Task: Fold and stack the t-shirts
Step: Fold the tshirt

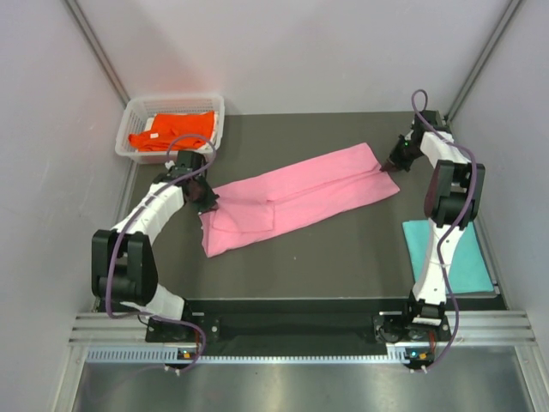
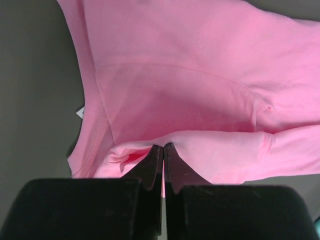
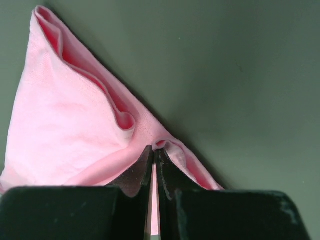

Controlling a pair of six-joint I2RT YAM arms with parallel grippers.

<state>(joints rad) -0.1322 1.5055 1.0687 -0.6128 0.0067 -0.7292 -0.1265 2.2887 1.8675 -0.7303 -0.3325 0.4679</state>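
The light pink t-shirt (image 1: 296, 198) lies folded into a long strip, slanting across the dark mat from lower left to upper right. My left gripper (image 1: 206, 196) is shut on its left end; the left wrist view shows the fingertips (image 2: 163, 148) pinching a fold of pink cloth (image 2: 200, 80). My right gripper (image 1: 394, 165) is shut on its right end, pinching a bunched edge (image 3: 156, 146) of the pink shirt (image 3: 65, 125). The bright orange t-shirt (image 1: 171, 129) lies in the basket. The teal t-shirt (image 1: 455, 257) lies folded at the right, partly behind my right arm.
A white plastic basket (image 1: 137, 107) stands at the back left beside the mat. The dark mat (image 1: 343, 249) shows bare in front of the pink shirt. Light walls close in on the left, back and right.
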